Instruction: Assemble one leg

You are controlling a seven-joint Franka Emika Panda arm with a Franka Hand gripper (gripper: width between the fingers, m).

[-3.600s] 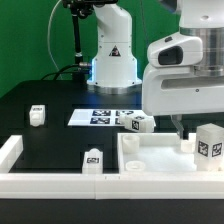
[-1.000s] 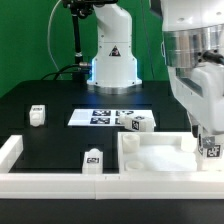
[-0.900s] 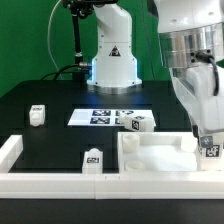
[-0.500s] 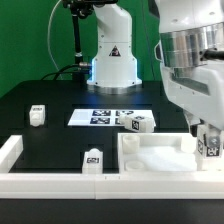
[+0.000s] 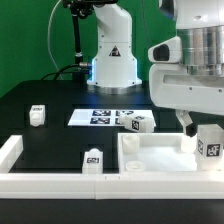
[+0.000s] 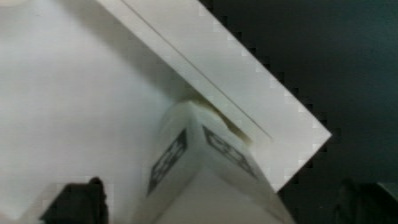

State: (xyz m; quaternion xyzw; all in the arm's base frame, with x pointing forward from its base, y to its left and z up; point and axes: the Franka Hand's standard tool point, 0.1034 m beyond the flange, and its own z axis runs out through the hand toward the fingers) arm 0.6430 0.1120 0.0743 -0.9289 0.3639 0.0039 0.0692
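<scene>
Nearest the exterior camera, along the front edge of my picture, I see a long white rail (image 5: pixel 60 183) of smooth moulded plastic with a raised end block at the exterior view's left. Just behind it sits the tabletop (image 5: pixel 160 160), a large white square tray-like piece with a low rim and a shallow matte floor. One leg (image 5: pixel 209 143) stands upright on its corner at the exterior view's right, a stubby rectangular white post with a black-and-white square tag on its face. On the wrist view that same leg (image 6: pixel 199 160) fills the middle, tags on two of its sides, set against the tray's corner wall.

My claw (image 5: pixel 188 124) hangs just above and beside that leg. Its dark fingertips (image 6: pixel 80 198) show on either side of the post with gaps, so I read the jaws as spread and holding nothing.

Further back on the black table (image 5: pixel 50 120), another small post (image 5: pixel 92 160) lies just off the tray's edge at the exterior view's left, a third (image 5: pixel 137 124) lies near the marker board (image 5: pixel 103 117), and a fourth (image 5: pixel 37 115) sits well apart toward the exterior view's left. Farthest off I see the arm's glossy white base (image 5: pixel 112 55).
</scene>
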